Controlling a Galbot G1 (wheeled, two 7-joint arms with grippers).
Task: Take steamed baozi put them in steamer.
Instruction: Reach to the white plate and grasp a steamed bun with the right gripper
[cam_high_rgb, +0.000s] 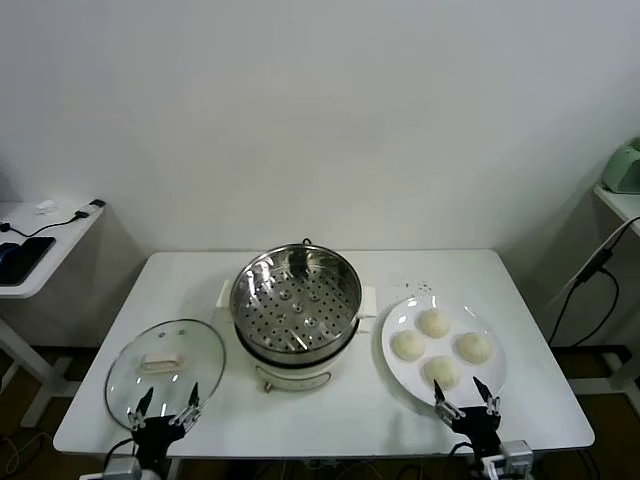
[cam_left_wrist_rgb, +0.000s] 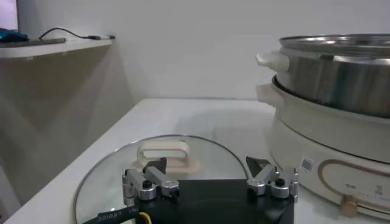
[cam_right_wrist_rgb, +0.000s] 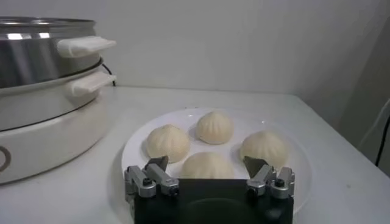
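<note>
Steamer (cam_high_rgb: 296, 310) is sitting centre of the head view on the white counter (cam_high_rgb: 330, 415), lid off, perforated tray showing, nothing lying on it. Glass lid (cam_high_rgb: 165, 362) is lying flat on the counter at lower left, just beside the steamer.

Four steamed baozi (cam_high_rgb: 434, 323) are sitting on a white plate (cam_high_rgb: 392, 345) at lower right of the head view, right of the steamer and near it. In the right wrist view the baozi (cam_right_wrist_rgb: 214, 127) are clustered close together, all resting on the plate (cam_right_wrist_rgb: 136, 141).

Left gripper (cam_high_rgb: 166, 405) is hovering at the bottom left edge of the head view, over the near rim of the lid. Its fingers (cam_left_wrist_rgb: 147, 181) are spread apart and released, holding nothing; the lid handle (cam_left_wrist_rgb: 162, 154) is sitting just beyond them.

Right gripper (cam_high_rgb: 466, 395) is hovering at the bottom right of the head view, at the near rim of the plate. Its fingers (cam_right_wrist_rgb: 156, 173) are also spread wide, released and gripping nothing, with the nearest baozi (cam_right_wrist_rgb: 208, 165) sitting just ahead in the gap between them.
</note>
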